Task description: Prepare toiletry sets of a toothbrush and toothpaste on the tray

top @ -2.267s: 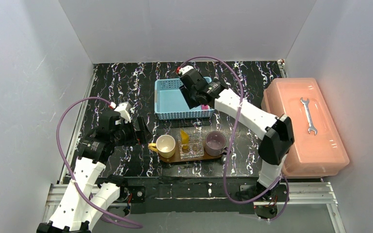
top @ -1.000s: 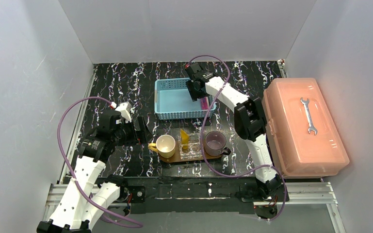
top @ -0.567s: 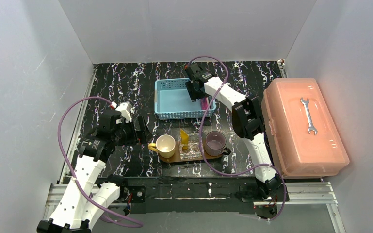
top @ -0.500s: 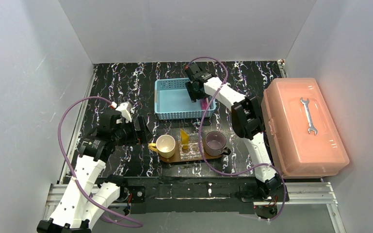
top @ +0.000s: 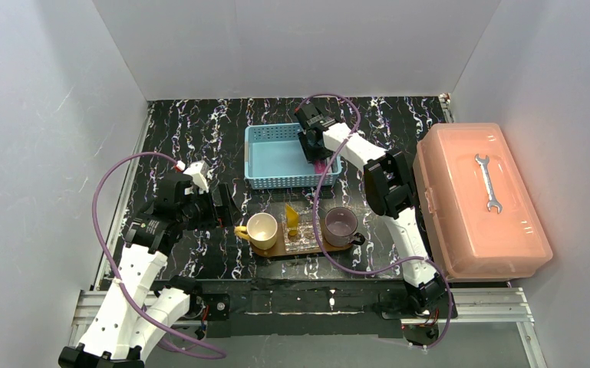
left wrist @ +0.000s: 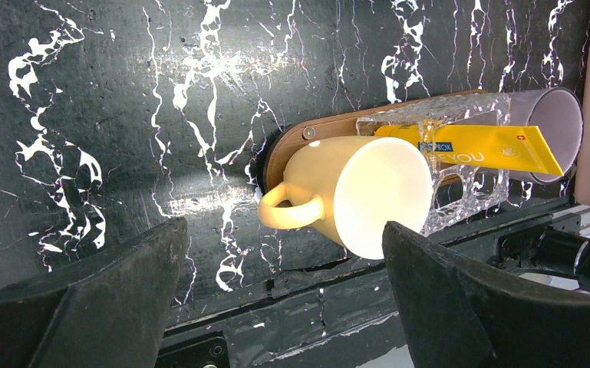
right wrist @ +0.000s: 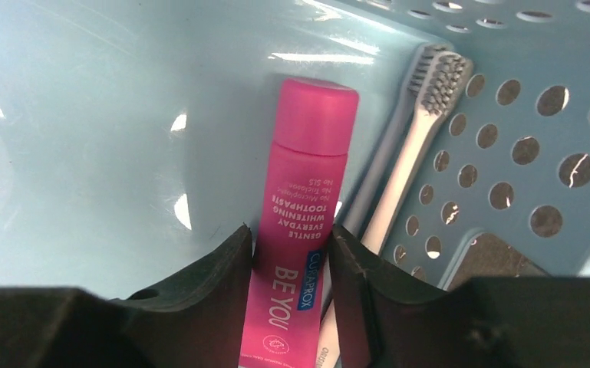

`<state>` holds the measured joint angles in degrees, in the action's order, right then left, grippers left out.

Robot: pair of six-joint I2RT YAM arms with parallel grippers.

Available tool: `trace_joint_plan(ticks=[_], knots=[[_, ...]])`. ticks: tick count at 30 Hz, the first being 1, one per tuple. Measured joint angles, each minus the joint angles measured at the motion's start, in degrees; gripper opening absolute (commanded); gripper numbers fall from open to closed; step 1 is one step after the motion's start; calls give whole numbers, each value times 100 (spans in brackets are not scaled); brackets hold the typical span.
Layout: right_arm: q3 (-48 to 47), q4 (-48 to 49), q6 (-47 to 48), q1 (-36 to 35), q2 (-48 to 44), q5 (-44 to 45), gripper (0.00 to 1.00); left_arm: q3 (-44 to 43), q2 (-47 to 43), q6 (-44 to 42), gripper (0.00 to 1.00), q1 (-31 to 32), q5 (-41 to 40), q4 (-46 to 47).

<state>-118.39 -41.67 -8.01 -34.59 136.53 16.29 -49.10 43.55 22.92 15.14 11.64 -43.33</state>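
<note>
**Left side.** The left pincer (top: pixel 224 207) hangs above the black marbled desk (top: pixel 192 130), just left of the tray (left wrist: pixel 285 144). It is released, its jaws spread wide and facing the tray's left end.

**Centre, tray.** The dark wooden tray lies on the desk near the front edge and carries three vessels in a row.
- A cream mug (top: pixel 262 228) stands on the left end, with its handle turned towards the left pincer.
- A clear cut-glass tumbler (top: pixel 304 234) stands in the middle.
- The yellow toothpaste tube (left wrist: pixel 476 146) stands in the tumbler, leaning.
- A mauve cup (top: pixel 341 223) stands on the right end.

**Centre, rear.** A light-blue perforated basket (top: pixel 276 157) sits on the desk behind the tray. The right arm reaches into its right end.
- In the right wrist view, the right pincer (right wrist: pixel 290 238) is closing on the pink toothpaste tube (right wrist: pixel 311 153), with one finger at each flank of it.
- The tube lies flat on the basket floor, cap pointing away from the pincer.
- Two toothbrushes (right wrist: pixel 399 176) lie just beside the tube on its right, side by side against the perforated wall, bristle heads at the far end.

**Right side.** A salmon-pink box (top: pixel 479 222) stands at the desk's right edge, with a wrench (top: pixel 488 182) lying on its lid.
</note>
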Motion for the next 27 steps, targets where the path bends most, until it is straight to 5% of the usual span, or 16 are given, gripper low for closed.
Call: trace_joint_plan(ticks=[8, 18, 27], knots=[[2, 48, -50, 26, -2, -98, 25, 0, 0, 0, 98, 0, -2, 0], [28, 52, -81, 33, -205, -262, 24, 0, 9, 0, 98, 0, -2, 0], [389, 289, 44, -52, -1482, -330, 23, 0, 83, 4, 99, 0, 2, -2]])
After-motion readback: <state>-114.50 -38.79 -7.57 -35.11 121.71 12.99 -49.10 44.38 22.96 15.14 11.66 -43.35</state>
